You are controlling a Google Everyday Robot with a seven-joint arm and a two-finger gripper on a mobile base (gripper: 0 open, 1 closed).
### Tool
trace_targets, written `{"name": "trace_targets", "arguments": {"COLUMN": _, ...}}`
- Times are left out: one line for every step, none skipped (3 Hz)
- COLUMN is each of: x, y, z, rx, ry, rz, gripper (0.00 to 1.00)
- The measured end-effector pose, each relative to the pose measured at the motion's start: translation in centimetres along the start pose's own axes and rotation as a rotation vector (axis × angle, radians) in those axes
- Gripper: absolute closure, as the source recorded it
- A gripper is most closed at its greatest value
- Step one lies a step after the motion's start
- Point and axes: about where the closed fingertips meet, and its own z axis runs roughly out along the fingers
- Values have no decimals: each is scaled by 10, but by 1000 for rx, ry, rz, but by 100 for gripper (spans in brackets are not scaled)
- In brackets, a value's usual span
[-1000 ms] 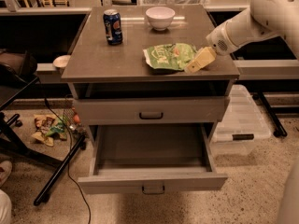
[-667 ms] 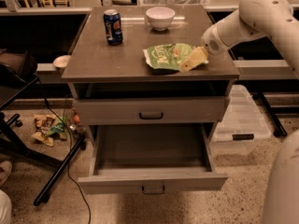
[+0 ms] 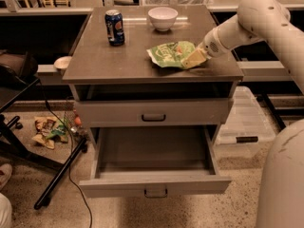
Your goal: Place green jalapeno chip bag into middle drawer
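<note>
The green jalapeno chip bag (image 3: 170,54) lies flat on the cabinet top (image 3: 118,61), right of centre. My gripper (image 3: 194,59) is low on the top at the bag's right edge, touching or overlapping it; the arm reaches in from the upper right. The middle drawer (image 3: 154,185) is pulled out and its grey inside (image 3: 152,148) holds nothing. The upper drawer front (image 3: 153,112) above it is closed.
A blue soda can (image 3: 114,27) stands at the top's back left and a white bowl (image 3: 163,18) at the back centre. A clear plastic bin (image 3: 247,127) sits on the floor to the right. Black stand legs (image 3: 57,179), a cable and litter (image 3: 47,129) lie to the left.
My gripper has edged a little left against the bag's right edge, and the arm's upper part has swung further into view. The bag has shifted and crumpled slightly; the drawers have not moved.
</note>
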Motion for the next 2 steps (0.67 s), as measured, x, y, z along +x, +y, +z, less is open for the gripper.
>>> {"name": "trace_targets", "arguments": {"x": -2, "y": -4, "z": -10, "rx": 8, "ry": -38, "rz": 25, "gripper": 65}}
{"name": "trace_targets", "arguments": {"x": -2, "y": -1, "z": -44, "rx": 49, "ry": -74, "rz": 39, "gripper": 88}}
